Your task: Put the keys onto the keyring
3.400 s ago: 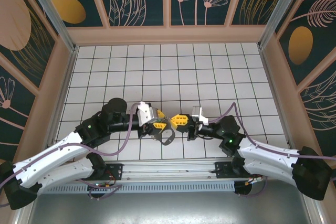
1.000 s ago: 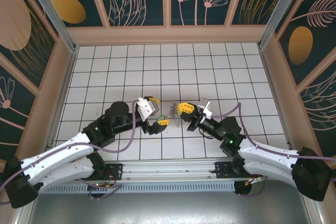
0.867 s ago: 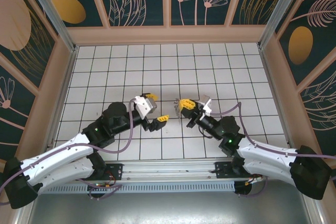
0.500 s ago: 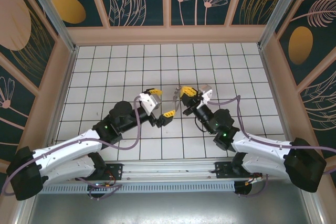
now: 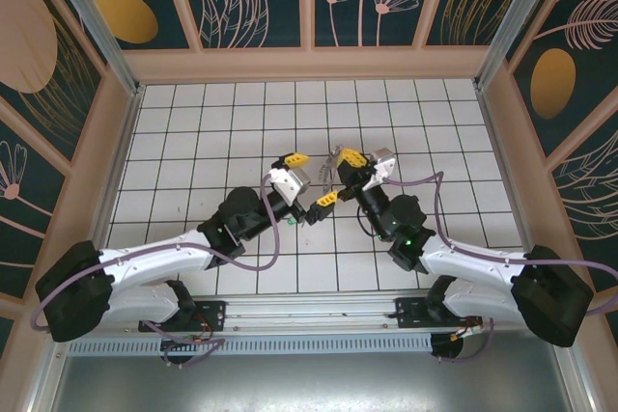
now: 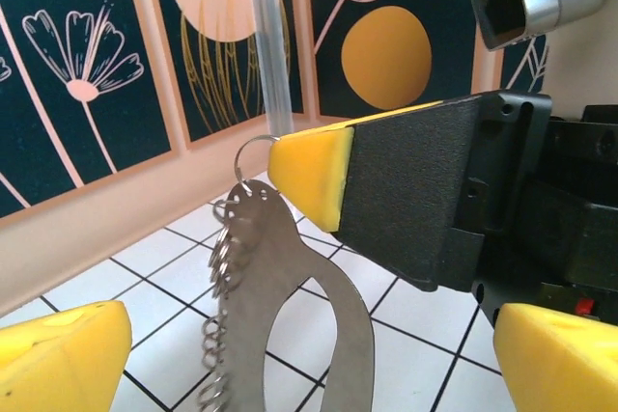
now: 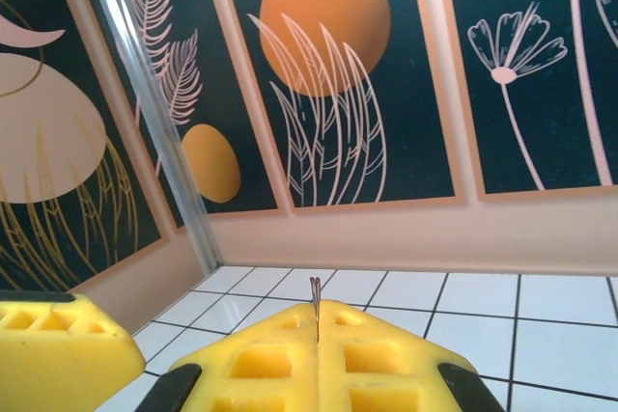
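Note:
The keyring (image 6: pixel 253 267), a flat tan-grey loop with small silvery rings down one edge, stands upright in the air. My right gripper (image 5: pixel 346 156) is shut on its top edge. A thin sliver of the keyring (image 7: pixel 315 292) pokes out between the shut yellow fingertips of my right gripper (image 7: pixel 317 314). My left gripper (image 5: pixel 309 180) is open, one yellow finger (image 6: pixel 58 359) on each side of the loop, neither touching it. In the top view the keyring (image 5: pixel 334 163) hangs between the two grippers. A tiny green speck on the tiles by my left wrist could be the keys (image 5: pixel 293 221).
The white tiled floor (image 5: pixel 193 132) is ringed by low tan walls (image 5: pixel 309 63) with dark flower panels. An aluminium post (image 5: pixel 92 16) stands at the back left. Both arms reach toward the middle, close together.
Both arms have swung away from the near edge toward the table's middle. The right gripper carried the keyring along and tipped it upright. The left gripper opened wider.

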